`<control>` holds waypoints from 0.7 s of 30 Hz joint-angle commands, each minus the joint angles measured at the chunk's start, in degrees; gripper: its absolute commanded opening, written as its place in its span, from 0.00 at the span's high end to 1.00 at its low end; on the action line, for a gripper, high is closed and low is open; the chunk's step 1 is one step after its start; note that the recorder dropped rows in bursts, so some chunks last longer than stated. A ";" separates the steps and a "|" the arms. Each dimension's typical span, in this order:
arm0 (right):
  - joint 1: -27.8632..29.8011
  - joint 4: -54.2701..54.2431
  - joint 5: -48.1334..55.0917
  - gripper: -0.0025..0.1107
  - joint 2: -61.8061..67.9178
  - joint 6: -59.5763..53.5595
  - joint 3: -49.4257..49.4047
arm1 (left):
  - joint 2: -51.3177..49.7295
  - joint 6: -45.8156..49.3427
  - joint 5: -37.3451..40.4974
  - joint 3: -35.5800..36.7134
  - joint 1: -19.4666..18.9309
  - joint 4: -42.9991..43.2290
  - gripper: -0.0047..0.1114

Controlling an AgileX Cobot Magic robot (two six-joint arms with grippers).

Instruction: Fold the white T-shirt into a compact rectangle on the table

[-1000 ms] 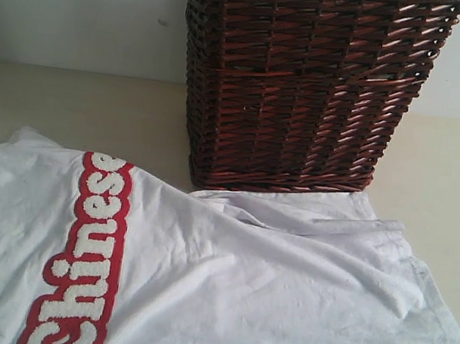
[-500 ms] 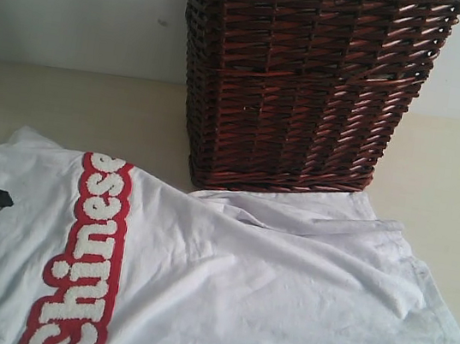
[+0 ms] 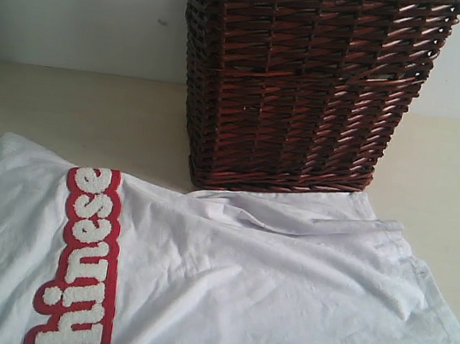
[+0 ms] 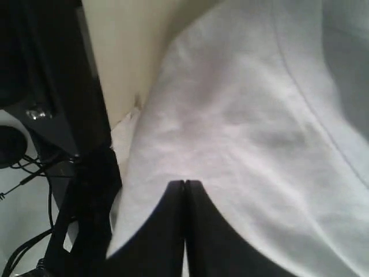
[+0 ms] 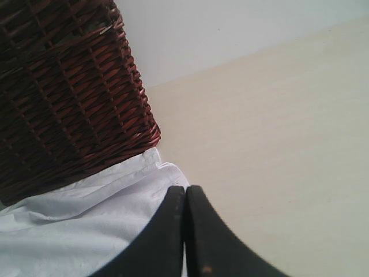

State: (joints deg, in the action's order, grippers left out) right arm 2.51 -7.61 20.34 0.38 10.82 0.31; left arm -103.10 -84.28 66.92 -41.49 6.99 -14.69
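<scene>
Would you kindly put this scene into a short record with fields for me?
garment: white T-shirt, spread open, not yet folded
print: lettering outlined in red, facing up
surface: table
other item: wicker basket, upright, at the shirt's upper edge in the exterior view
left hand: shut, over shirt fabric; whether it pinches cloth is unclear
right hand: shut, held high above the table, away from the shirt

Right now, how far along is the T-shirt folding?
Done: no fold yet; the white short-sleeved T-shirt lies spread on the pale cream table, beside the dark brown wicker basket. In hand: left gripper shut near its fabric, any grip unclear; right gripper shut, empty, well away from it. Left: every fold.
</scene>
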 commanded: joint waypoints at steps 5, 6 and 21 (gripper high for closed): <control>0.17 0.17 -0.41 0.98 -0.38 -0.18 -0.31 | 8.89 -0.43 -9.97 -0.65 0.42 4.75 0.96; 0.17 0.17 -0.41 0.98 -0.38 -0.18 -0.31 | 10.15 2.17 -15.17 -0.65 0.42 5.84 0.96; 0.17 0.17 -0.41 0.98 -0.38 -0.18 -0.31 | -0.39 37.82 -43.36 -0.65 4.96 -16.01 0.96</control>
State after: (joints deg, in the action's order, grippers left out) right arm 2.51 -7.61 20.34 0.38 10.82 0.31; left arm -101.88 -47.25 20.89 -42.02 10.96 -28.82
